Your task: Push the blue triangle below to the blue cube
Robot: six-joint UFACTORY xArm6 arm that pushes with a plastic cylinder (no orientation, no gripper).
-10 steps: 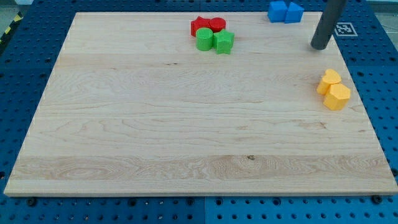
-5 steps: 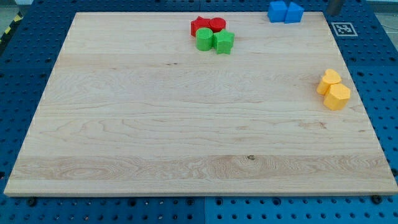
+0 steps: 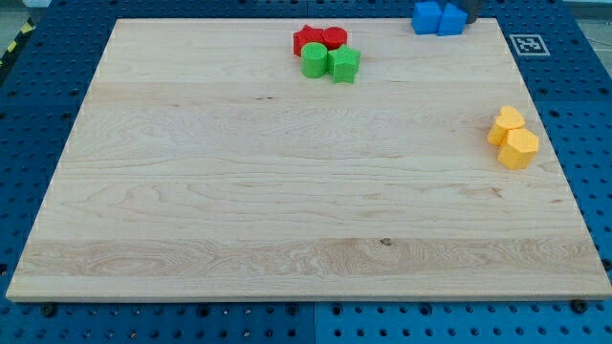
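Clawless, with nothing to open or close, my tip [image 3: 471,18] shows as a dark sliver just right of the right-hand blue block [image 3: 452,19], whose left side touches the other blue block [image 3: 426,16], both at the table's [image 3: 287,191] top edge, triangle and cube indistinguishable.

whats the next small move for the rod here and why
Probably a short slide toward the view's left. My tip sits at the view's top edge, just right of the two blue blocks, which touch side by side. Which one is the triangle is hard to tell, so I would only nudge the right-hand one and watch how the pair shifts.
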